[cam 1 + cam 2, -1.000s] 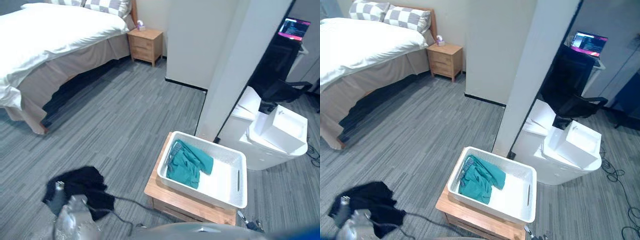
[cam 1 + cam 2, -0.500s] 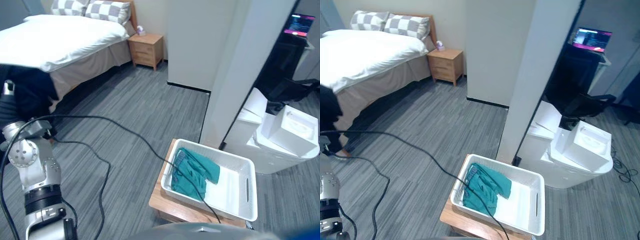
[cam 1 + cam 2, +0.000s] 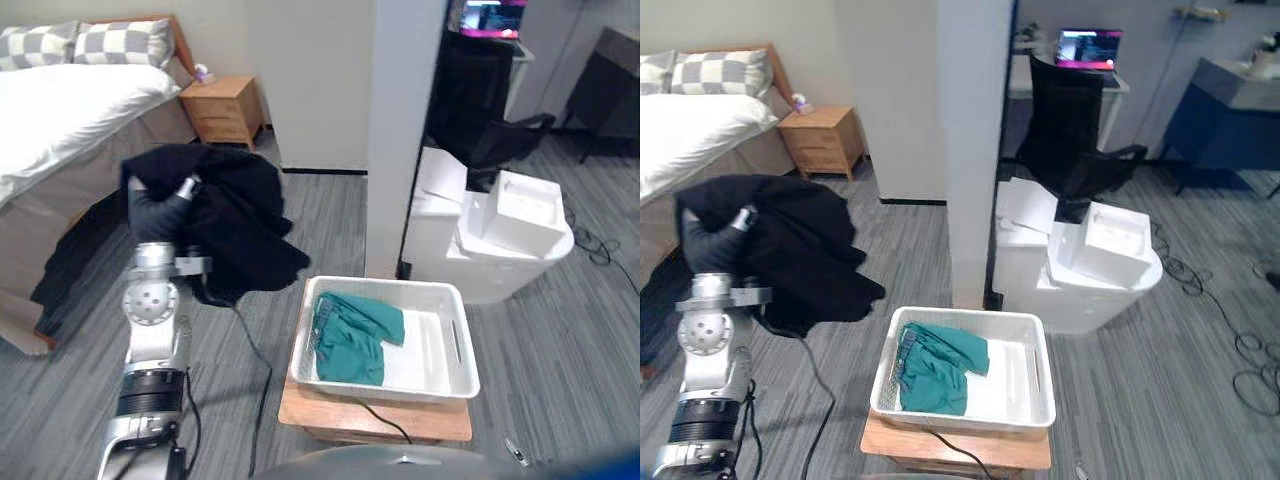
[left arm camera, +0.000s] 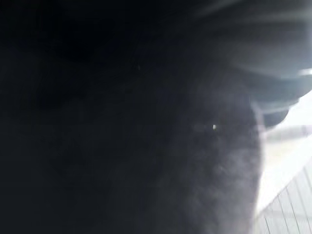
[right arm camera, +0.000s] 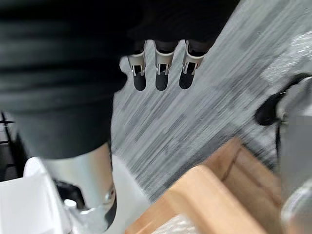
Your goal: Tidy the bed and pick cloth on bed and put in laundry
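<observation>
Okay, mid-carry: the black cloth point(image 3: 235, 225) is off the bed point(image 3: 60, 110) and hangs in the air, draped over the raised left hand point(image 3: 152, 213). That hand is closed on the cloth; the left wrist view shows dark fabric right up close. The cloth is near the white laundry basket point(image 3: 462, 365) but off to its left, not over it, with its lower edge about level with the basket's far left corner. The basket sits on a low wooden counter point(image 3: 440, 425), and a teal cloth point(image 3: 355, 330) already lies in its left half, so one item looks done. The right hand point(image 5: 161, 68) is idle, its fingers straight, side by side, holding nothing, pointing at the grey floor. The visible part of the bed has its white cover spread and checked pillows point(image 3: 90, 42) at the head, with no loose clothing on it; the rest is cut off, so tidiness is uncertain. Left to do, by judgement: swing the black cloth over the basket, release it, then check the bed.
</observation>
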Robot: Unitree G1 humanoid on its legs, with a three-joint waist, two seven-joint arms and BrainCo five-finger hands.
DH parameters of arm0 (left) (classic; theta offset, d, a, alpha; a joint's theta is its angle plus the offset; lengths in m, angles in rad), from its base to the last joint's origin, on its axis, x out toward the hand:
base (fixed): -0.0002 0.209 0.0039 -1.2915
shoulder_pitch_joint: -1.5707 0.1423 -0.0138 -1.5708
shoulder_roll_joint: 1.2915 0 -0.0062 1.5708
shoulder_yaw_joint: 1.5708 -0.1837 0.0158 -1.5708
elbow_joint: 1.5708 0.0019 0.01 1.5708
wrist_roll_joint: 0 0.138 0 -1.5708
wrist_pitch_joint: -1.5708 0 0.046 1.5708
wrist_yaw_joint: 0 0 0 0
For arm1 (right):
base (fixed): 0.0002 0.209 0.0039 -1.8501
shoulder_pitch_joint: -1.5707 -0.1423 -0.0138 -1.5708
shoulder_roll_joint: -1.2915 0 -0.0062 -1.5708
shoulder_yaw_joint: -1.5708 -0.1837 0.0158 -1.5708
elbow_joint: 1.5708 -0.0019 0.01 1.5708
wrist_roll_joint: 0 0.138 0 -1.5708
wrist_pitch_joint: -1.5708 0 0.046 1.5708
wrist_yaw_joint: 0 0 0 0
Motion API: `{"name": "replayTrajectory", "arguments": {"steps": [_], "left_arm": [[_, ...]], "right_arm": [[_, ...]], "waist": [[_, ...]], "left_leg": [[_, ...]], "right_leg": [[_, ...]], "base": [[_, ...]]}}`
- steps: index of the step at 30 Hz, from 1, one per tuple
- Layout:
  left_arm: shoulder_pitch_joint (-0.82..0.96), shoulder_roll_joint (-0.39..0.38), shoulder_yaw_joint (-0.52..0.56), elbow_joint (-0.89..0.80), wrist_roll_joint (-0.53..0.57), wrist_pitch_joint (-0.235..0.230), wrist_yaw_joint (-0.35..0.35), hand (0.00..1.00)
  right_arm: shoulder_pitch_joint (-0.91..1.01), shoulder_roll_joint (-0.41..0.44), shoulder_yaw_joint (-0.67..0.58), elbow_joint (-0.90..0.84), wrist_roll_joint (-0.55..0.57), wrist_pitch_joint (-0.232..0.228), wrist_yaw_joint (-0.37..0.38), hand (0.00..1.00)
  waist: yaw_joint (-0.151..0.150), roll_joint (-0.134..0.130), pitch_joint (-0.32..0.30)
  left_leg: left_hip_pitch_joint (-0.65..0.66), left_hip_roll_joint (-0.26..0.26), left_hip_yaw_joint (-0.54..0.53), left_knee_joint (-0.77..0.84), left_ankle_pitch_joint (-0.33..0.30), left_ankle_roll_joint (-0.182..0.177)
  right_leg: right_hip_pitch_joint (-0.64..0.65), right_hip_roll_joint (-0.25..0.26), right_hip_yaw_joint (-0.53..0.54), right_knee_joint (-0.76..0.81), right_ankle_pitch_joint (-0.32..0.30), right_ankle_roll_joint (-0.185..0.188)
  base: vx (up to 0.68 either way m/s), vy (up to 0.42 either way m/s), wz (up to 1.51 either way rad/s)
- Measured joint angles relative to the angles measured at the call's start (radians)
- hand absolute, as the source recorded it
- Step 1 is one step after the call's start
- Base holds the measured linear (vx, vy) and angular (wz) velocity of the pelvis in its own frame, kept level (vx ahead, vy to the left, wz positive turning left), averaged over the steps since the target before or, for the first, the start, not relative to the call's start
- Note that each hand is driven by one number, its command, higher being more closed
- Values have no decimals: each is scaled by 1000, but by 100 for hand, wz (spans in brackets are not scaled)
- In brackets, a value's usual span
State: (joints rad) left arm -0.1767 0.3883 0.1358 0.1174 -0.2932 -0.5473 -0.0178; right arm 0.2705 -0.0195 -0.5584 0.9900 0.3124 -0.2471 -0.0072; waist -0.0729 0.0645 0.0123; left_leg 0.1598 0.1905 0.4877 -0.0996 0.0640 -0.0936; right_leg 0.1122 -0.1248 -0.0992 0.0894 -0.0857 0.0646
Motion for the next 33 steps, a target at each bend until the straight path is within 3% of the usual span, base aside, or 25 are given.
{"name": "replayTrajectory", "arguments": {"steps": [5, 11, 15, 20, 23, 27, 33], "left_arm": [[0, -9, -37, 3, 10, 24, -21, 100], [-1, -9, -107, 12, 42, 45, -22, 100], [-22, -9, -152, 75, 64, 69, -15, 100], [-26, -8, -220, 190, 154, 131, 28, 100], [-74, -1, -251, 250, 167, 148, 70, 100], [-194, 21, -257, 331, 164, 152, 105, 100], [-298, 16, -321, 338, 167, 153, 116, 100]], "right_arm": [[2, -1, 51, 9, -2, 0, 0, 0], [23, -22, 70, 10, -4, 0, 1, 0], [44, -18, 98, 13, -5, 0, 5, 0], [42, -19, 111, 28, -24, 0, 10, 0], [36, -21, 142, 26, -24, 1, 17, 0], [-18, -21, 187, 9, -17, 24, 31, 0], [-90, -21, 254, -104, 48, 46, 42, 0]], "waist": [[-24, -28, 30], [-47, -9, 36], [-51, -14, 34], [-77, -36, 26], [-77, -34, 32], [-112, -20, 88], [-144, -41, 194]], "left_leg": [[-5, -13, 0, -7, 10, -17], [-11, -18, -3, -7, 8, -19], [-28, -22, -2, -7, 7, -18], [-36, -20, 13, -6, 7, -21], [-49, -20, 46, -1, 4, -24], [-103, -12, 59, 0, 6, -21], [-176, -11, 109, 1, 20, -5]], "right_leg": [[-6, -13, 2, -47, -26, 23], [-19, -8, 40, -47, -30, 26], [-35, -4, 61, -58, -17, 6], [-39, 0, 76, -87, 16, 12], [-71, 3, 104, -91, 21, 11], [-133, 13, 115, -89, 46, 0], [-245, 20, 199, -78, 88, 12]], "base": [[-182, -87, -16], [-100, -26, -5], [6, 11, -5], [96, 19, -11], [123, 29, -37], [43, -5, -20], [-37, -10, -27]]}}
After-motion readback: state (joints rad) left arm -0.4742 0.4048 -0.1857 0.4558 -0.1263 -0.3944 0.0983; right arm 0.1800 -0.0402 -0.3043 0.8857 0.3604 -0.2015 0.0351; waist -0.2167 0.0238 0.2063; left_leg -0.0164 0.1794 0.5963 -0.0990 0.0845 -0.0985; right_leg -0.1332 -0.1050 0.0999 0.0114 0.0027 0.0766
